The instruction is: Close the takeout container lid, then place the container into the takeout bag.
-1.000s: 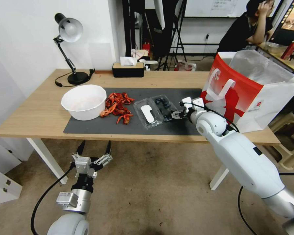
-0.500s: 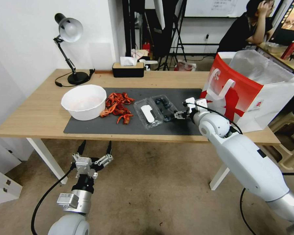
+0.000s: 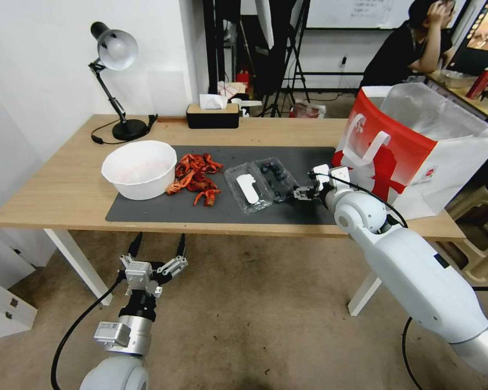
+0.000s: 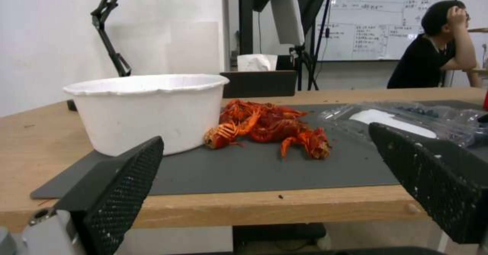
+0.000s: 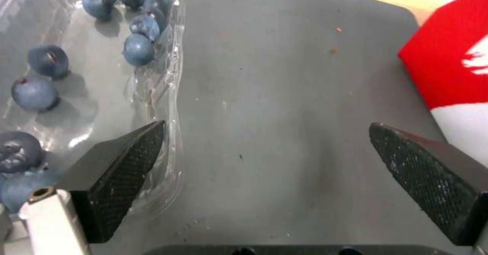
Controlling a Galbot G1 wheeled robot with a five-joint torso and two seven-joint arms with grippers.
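Clear plastic, the takeout container lies open and flat on the dark mat, with blueberries in one half and the labelled lid beside it. The right gripper reaches low over the mat from a long, stretched-out white arm, its fingers spread wide and holding nothing; one finger seems to touch the berry half's edge. The red-and-white takeout bag stands open just behind that arm. The left gripper is held in front of the table edge, above the tabletop's height, pointing forward, fingers apart.
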